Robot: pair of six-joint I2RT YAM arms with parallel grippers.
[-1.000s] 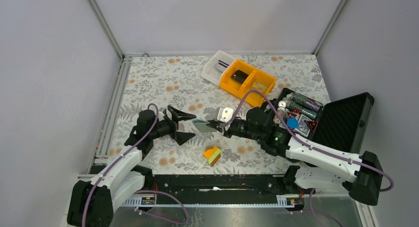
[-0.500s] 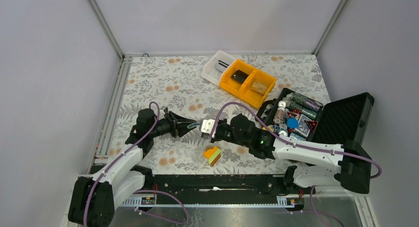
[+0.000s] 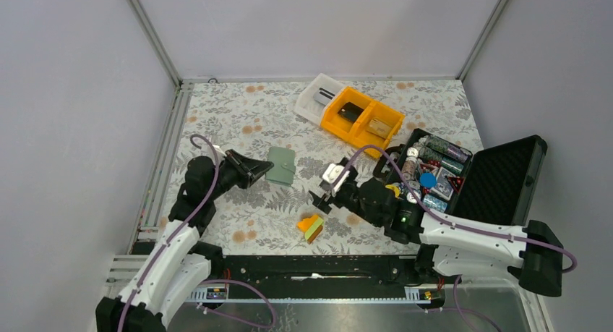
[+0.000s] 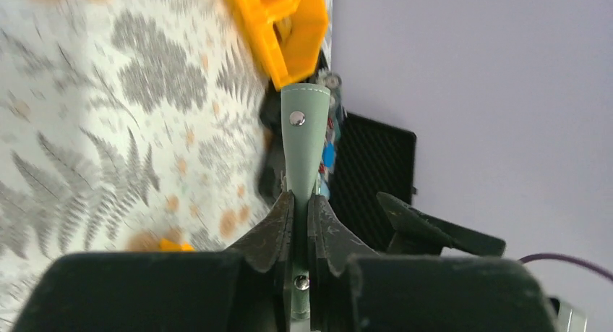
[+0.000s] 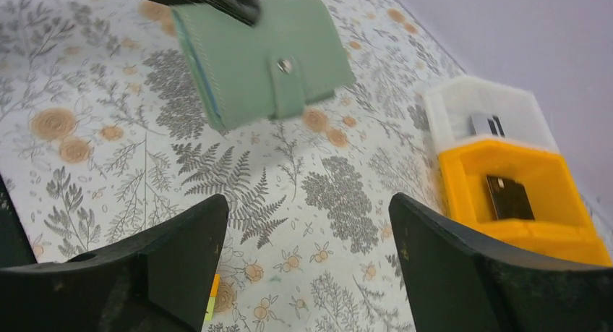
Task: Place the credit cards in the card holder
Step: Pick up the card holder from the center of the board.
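One floral table (image 3: 238, 115) carries everything; at its right edge an open black case (image 3: 502, 176) lies with its foam lid thrown back and its tray packed with chips and small items; toward the far side an orange bin (image 3: 345, 133) with two compartments sits touching a white bin (image 3: 307, 109) on its left. Left gripper (image 3: 260, 171) has its jaws pressed together on one edge of the holder (image 3: 280, 166); the left wrist view shows the grey-green cover pinched edge-on between the two fingers, snap stud showing, its far end towards the orange bin and the case. Folded and with its tab snapped, the holder sits over the left-centre of the table, well apart from both bins; it seems lifted clear of the cloth, though the blur in the right wrist view leaves that unsure. Right gripper (image 3: 323, 196) hovers near the table's middle with jaws spread wide and nothing between them, facing the holder; just on its near side the wedge (image 3: 311, 227), orange, yellow and green, rests on the cloth. Three cards lie in the bins: a black card (image 3: 350, 113) in the orange bin's left compartment; a tan card (image 3: 379, 124) in its right one; a striped card (image 3: 325, 95) in the white bin.
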